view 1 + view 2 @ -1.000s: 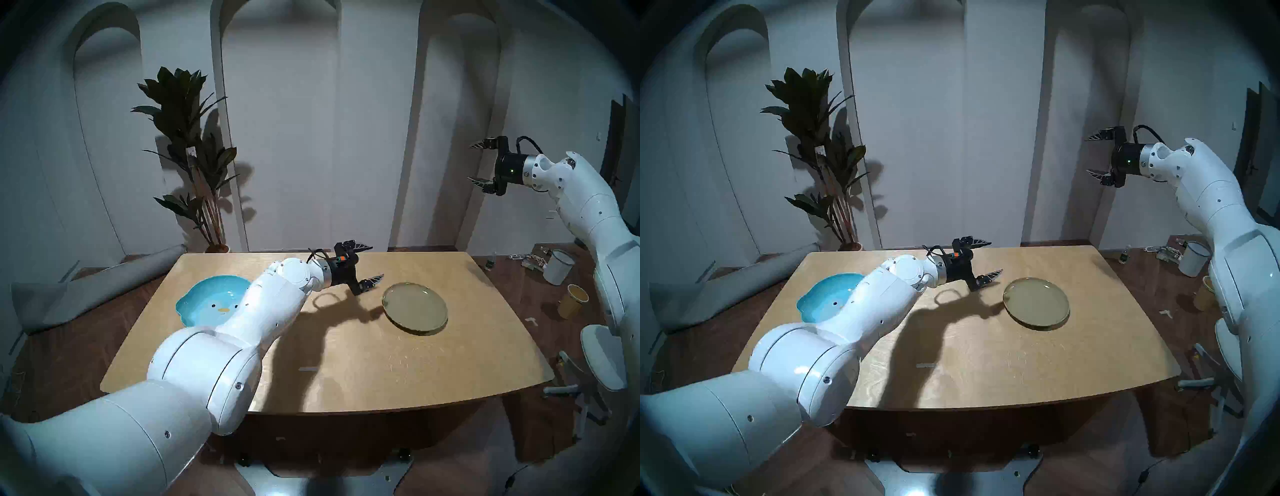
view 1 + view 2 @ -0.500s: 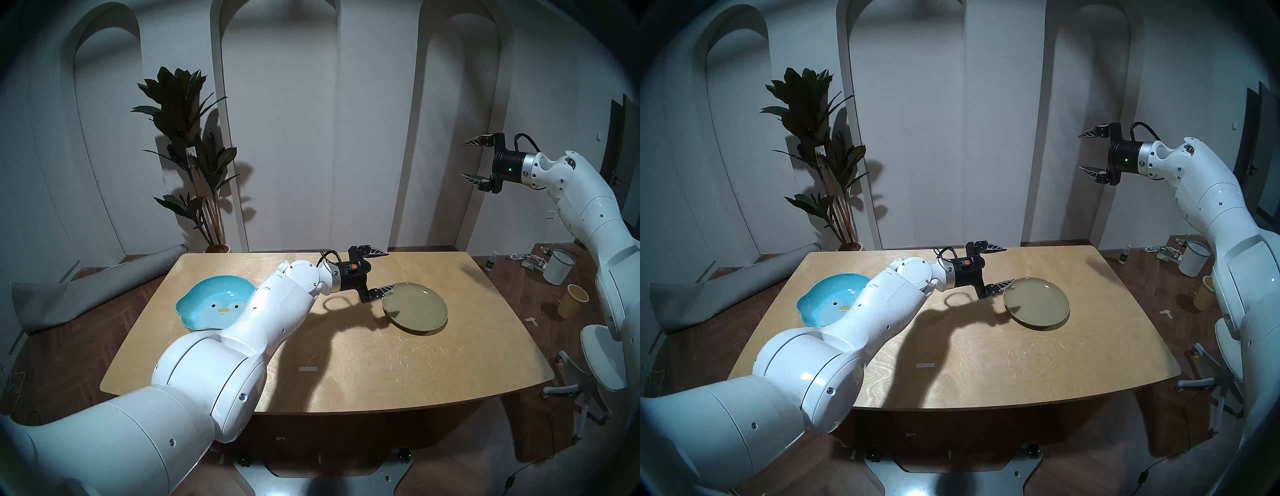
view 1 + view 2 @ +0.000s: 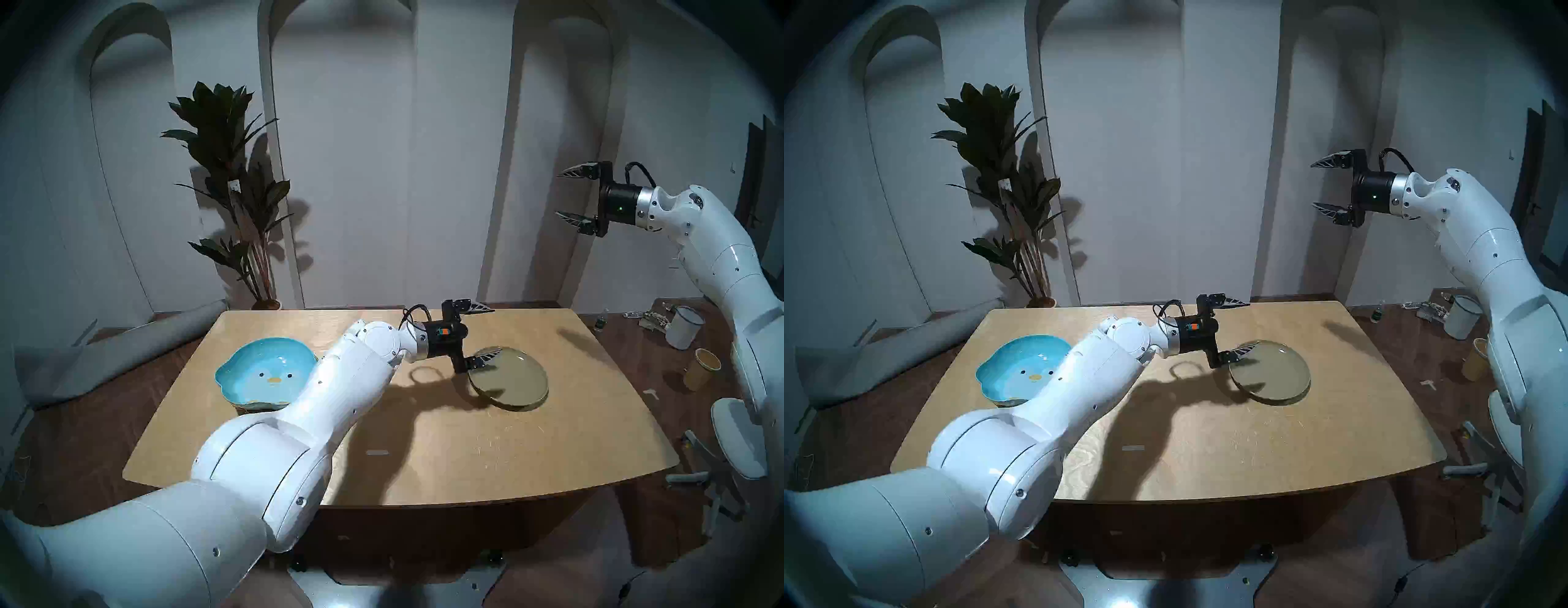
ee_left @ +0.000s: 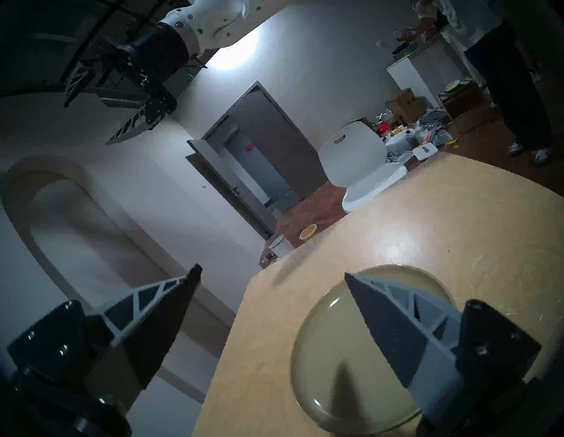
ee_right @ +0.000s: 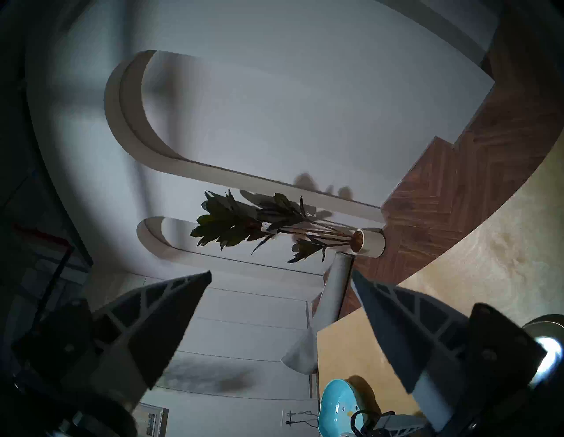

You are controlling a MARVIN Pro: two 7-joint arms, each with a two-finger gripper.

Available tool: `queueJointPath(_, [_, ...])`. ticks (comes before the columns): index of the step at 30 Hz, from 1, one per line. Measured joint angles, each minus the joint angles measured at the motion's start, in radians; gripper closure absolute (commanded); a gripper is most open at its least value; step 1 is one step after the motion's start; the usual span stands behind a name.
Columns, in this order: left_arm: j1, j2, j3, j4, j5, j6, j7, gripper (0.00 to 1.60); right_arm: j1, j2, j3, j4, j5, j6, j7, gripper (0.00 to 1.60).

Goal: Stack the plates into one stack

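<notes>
**Left gripper over the olive plate's rim, right gripper idle above**

Most of the blue plate (image 3: 266,373) is visible: the left arm (image 3: 339,382) covers its right edge in the head views, and in the right head view the penguin's eyes and beak still show. A thin amber edge peeks out under its lower rim in the left head view; whether that is a third plate I cannot tell. In the right wrist view the blue plate is cut off at the bottom of the frame. The olive plate (image 3: 509,378) lies partly behind the lower finger (image 4: 393,329) in the left wrist view, and the finger's shadow darkens a narrow wedge of it.

Compared with a second ago, the left gripper (image 3: 483,333) has travelled toward the right of the frame: then its lower finger was short of the olive plate, now that finger hangs over the plate's left rim. More of the penguin face is uncovered. The right gripper (image 3: 566,193) has drifted slightly left, in the upper right of the frame.

Both plates lie flat on the table (image 3: 424,458), faces up, well apart: blue at centre left, olive at centre right. The olive one is round, with no long axis; the penguin's face sits upright in the frame.

Both grippers are spread wide and grasp nothing. The left one points level toward the olive plate, one finger above the other; touching or just above, I cannot tell.
</notes>
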Motion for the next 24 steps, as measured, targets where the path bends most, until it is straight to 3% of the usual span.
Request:
queueJointPath(13, [0.063,-0.012,0.018,-0.036,-0.003,-0.064,0.028,0.0,-0.034,0.025,0.013,-0.088,0.002,0.012,0.045,0.0])
queueJointPath(24, [0.066,-0.022,0.027,-0.078,0.0,-0.121,0.055,0.0,-0.058,0.057,0.028,-0.154,0.002,0.013,0.081,0.0])
